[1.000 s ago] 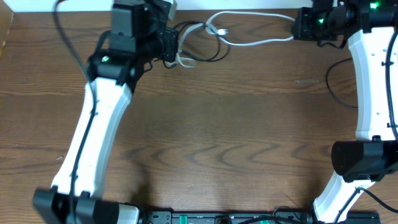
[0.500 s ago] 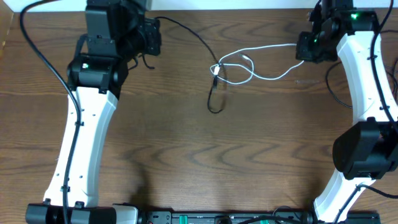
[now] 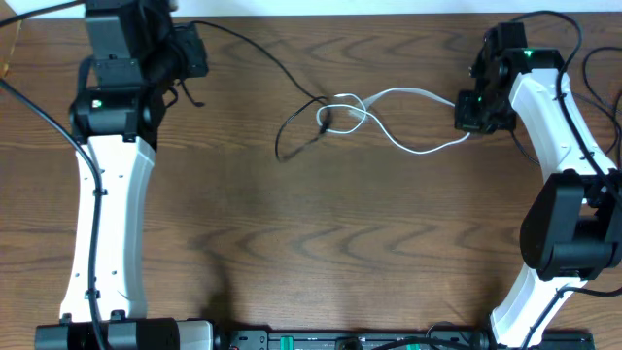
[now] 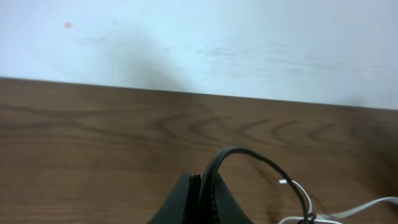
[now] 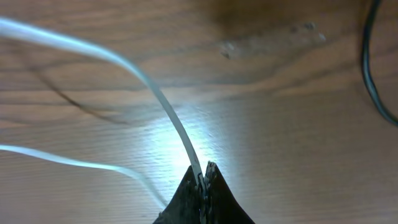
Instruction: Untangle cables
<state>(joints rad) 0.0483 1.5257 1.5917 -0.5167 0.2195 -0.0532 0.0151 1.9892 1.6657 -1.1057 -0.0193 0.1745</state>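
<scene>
**Q:** Two arms span the table (image 3: 292, 253). Which step is in hand?

**A:** Pull-apart, by my reading. The left arm (image 3: 102, 214) reaches to the far left corner and the right arm (image 3: 559, 126) to the far right side. The cables lie stretched between them on the far half of the table.

**Q:** Cable positions?

**A:** The black cable (image 3: 258, 49) runs from the left gripper (image 3: 187, 60) toward centre. The white cable (image 3: 413, 94) runs leftward from the right gripper (image 3: 469, 112). They cross in a small tangle (image 3: 335, 115) near the middle. A black tail (image 3: 282, 146) trails from it toward the near side; overhead, it is hard to tell whether it belongs to the same cord.

**Q:** Gripper condition?

**A:** Left: fingers pressed together, pinching the black cable. Right: fingers pressed together on the white cable. Each wrist view confirms this.

**Q:** Next move?

**A:** Probably a re-grip close to the tangle, to lift one loop out of the other. Pulling straight may tighten the crossing.

**Q:** Obstructions?

**A:** A thick arm wire (image 5: 373, 74) lies on the table near the right gripper. The wall (image 4: 186, 37) stands just behind the left gripper.
</scene>
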